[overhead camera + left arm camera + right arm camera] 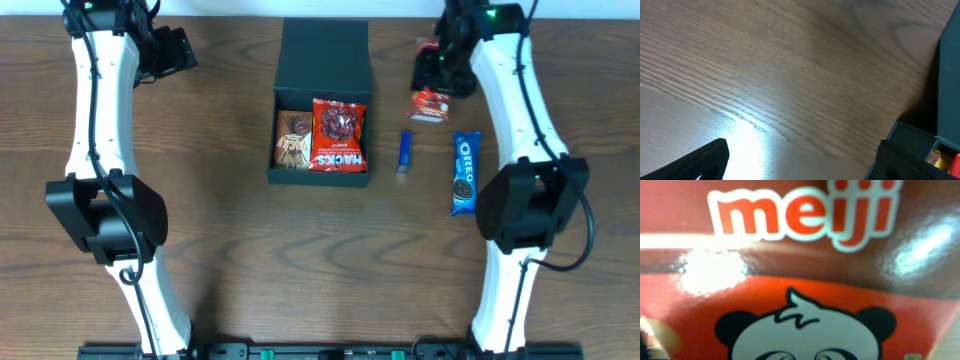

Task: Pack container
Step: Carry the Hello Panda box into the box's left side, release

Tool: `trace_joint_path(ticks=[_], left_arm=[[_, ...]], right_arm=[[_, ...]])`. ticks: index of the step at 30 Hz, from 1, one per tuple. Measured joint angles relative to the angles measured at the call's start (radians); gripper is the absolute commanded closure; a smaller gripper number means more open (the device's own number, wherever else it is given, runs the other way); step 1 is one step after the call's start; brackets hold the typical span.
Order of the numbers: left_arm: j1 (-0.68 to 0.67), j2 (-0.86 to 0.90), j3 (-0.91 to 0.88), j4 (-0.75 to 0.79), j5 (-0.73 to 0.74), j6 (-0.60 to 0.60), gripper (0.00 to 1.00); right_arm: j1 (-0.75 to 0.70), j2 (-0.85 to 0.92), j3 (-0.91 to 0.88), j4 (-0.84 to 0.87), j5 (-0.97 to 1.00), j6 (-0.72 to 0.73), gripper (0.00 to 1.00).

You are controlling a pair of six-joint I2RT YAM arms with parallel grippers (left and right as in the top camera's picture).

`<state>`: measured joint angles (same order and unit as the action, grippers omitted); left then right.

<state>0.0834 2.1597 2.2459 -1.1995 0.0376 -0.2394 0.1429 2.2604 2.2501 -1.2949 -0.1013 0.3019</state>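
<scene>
Blue tube between container and Oreo pack; meiji packet nearby

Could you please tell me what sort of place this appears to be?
Most likely a robotics lab bench: a left arm and a right arm mounted at a wood-grain table, with an Oreo pack and a Meiji packet beside the container as props.
</scene>
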Motion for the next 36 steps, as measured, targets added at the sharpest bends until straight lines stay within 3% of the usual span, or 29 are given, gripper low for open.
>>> trace_joint_path(ticks=[16, 28, 36], left_arm=[[0.000, 0.000, 0.000, -0.043, -0.022, 0.039, 0.05], [0.077, 0.000, 0.000, -0.050, 0.018, 0.038, 0.04], [0.124, 0.000, 0.000, -0.054, 0.034, 0.038, 0.04]], right_arm=[[0.378, 0.000, 0.002, 0.166, -0.048, 0.178, 0.51], [0.456, 0.050, 0.002, 0.170, -0.032, 0.304, 0.55], [0.456, 0.084, 0.002, 0.156, -0.012, 0.343, 0.51]])
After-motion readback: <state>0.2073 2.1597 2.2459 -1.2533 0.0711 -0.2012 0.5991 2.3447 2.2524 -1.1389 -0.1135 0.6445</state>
